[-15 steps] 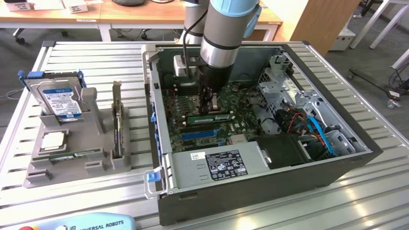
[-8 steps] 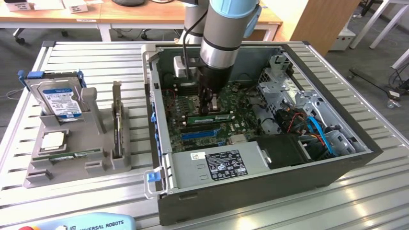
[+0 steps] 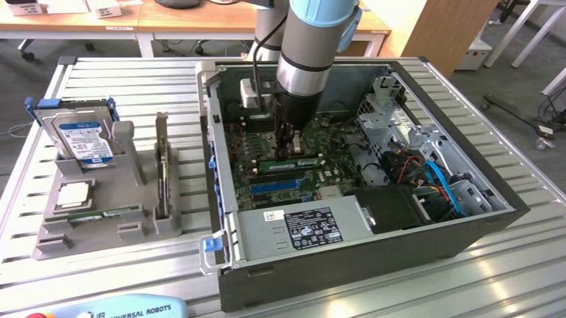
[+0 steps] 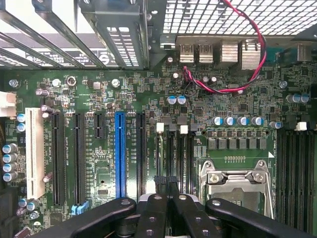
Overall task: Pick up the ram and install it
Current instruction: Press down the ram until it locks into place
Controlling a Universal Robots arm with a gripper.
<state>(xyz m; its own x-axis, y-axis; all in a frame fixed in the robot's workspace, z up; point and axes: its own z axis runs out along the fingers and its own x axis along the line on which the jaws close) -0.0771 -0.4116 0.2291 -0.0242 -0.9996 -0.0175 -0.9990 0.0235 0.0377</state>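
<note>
Inside the open computer case (image 3: 225, 218), a green ram stick (image 3: 305, 161) stands on edge in a slot of the motherboard (image 3: 265, 142). My gripper (image 3: 287, 147) comes straight down over its middle, with the tips at its top edge. I cannot tell whether they touch it. In the wrist view my gripper (image 4: 166, 180) is shut, the black fingertips (image 4: 159, 180) pressed together with nothing between them, over the narrow memory slots (image 4: 171, 153) beside the silver processor socket (image 4: 235, 181).
A grey parts holder (image 3: 106, 238) stands at the exterior view's left. It carries a hard drive (image 3: 84, 136), a square silver chip (image 3: 73, 193), another green stick (image 3: 102, 214) and an upright dark card (image 3: 162, 169). Case walls, a drive cage (image 3: 394, 119) and cables (image 3: 438, 175) crowd the motherboard.
</note>
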